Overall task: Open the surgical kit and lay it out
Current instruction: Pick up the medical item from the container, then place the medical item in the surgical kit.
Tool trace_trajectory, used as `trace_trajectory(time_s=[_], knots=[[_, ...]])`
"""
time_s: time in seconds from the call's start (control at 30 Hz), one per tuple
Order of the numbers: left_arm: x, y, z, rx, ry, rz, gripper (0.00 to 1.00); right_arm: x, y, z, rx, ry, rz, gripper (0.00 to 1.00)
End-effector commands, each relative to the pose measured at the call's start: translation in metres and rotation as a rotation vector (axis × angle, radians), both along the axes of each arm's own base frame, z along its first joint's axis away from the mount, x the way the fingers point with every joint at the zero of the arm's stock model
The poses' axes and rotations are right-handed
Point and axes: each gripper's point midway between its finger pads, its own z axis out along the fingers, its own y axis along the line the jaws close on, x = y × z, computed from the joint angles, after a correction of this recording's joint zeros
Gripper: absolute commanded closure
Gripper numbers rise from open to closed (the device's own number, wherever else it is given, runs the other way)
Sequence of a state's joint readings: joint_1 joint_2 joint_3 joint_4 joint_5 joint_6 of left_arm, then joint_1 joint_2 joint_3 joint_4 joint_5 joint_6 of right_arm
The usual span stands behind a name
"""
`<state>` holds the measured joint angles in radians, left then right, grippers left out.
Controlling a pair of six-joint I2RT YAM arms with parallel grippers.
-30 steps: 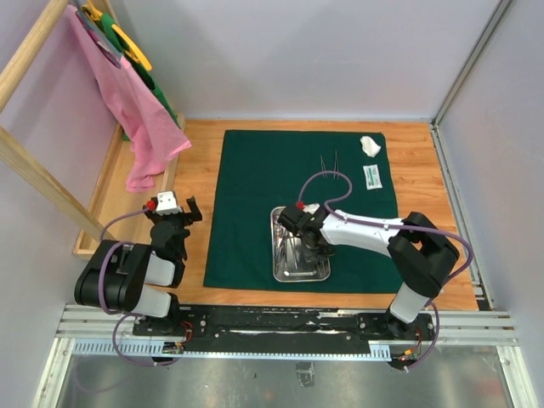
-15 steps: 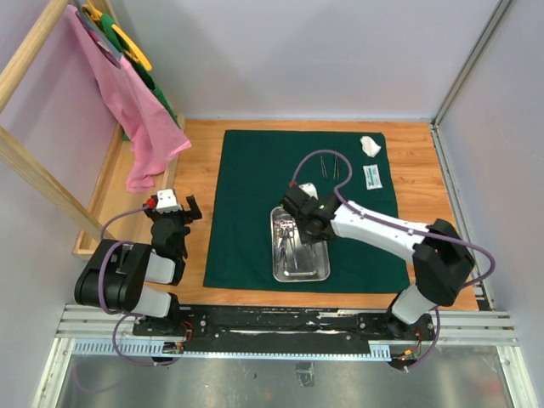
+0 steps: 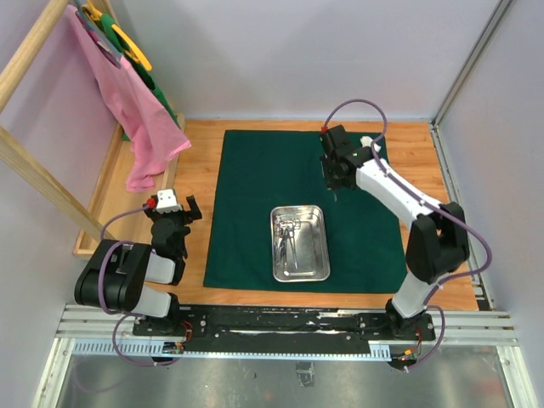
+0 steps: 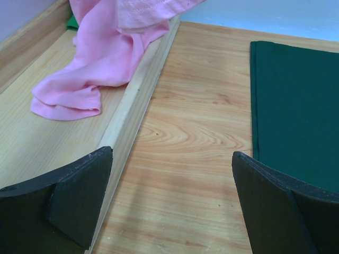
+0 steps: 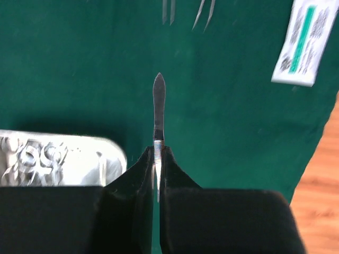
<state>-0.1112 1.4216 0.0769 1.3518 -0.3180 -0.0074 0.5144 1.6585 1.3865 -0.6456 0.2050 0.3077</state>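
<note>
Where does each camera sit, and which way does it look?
Top external: above and behind the robot, looking down on the green cloth and steel tray; both arms show.
Left wrist: rides that wrist, facing forward over the wooden table towards the pink cloth; open left tool shows.
Right wrist: rides that wrist, looking down at the cloth; shut right tool shows, gripping a thin steel instrument.
Shared: top external and right wrist both see the tray.
</note>
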Motion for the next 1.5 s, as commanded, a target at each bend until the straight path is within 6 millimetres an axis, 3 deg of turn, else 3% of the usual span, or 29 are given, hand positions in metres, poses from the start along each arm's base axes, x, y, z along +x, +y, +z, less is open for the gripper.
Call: trace_trajectory(time_s=[0.0, 0.27, 0.47, 0.63, 0.87, 0.97, 1.07, 1.2, 1.37, 1.47], knots=[[0.003, 0.005, 0.009, -0.003, -0.031, 0.021, 0.01, 0.048, -0.032, -0.011, -0.08, -0.006, 0.009, 0.99], [0.003, 0.005, 0.009, -0.003, -0.032, 0.021, 0.01, 0.116, -0.065, -0.048, -0.106, 0.043, -0.065, 0.99], [0.003, 0.005, 0.008, -0.004, -0.03, 0.021, 0.01, 0.161, -0.079, -0.06, -0.083, 0.034, -0.102, 0.99], [0.003, 0.005, 0.008, -0.003, -0.03, 0.023, 0.01, 0.185, -0.088, -0.075, -0.077, 0.033, -0.115, 0.99], [0.003, 0.005, 0.008, -0.003, -0.031, 0.022, 0.01, 0.198, -0.088, -0.106, -0.065, 0.064, -0.103, 0.99], [0.003, 0.005, 0.008, -0.003, -0.029, 0.022, 0.01, 0.201, -0.087, -0.111, -0.055, 0.055, -0.107, 0.81], [0.003, 0.005, 0.009, -0.002, -0.031, 0.021, 0.01, 0.204, -0.086, -0.113, -0.041, 0.051, -0.109, 0.7], [0.003, 0.005, 0.008, -0.003, -0.03, 0.022, 0.01, 0.201, -0.082, -0.101, -0.014, 0.046, -0.116, 0.66], [0.003, 0.005, 0.008, -0.004, -0.03, 0.022, 0.01, 0.185, -0.081, -0.056, 0.011, 0.0, -0.134, 0.63], [0.003, 0.005, 0.008, -0.002, -0.031, 0.022, 0.01, 0.161, -0.078, -0.023, -0.007, -0.035, -0.13, 0.63]])
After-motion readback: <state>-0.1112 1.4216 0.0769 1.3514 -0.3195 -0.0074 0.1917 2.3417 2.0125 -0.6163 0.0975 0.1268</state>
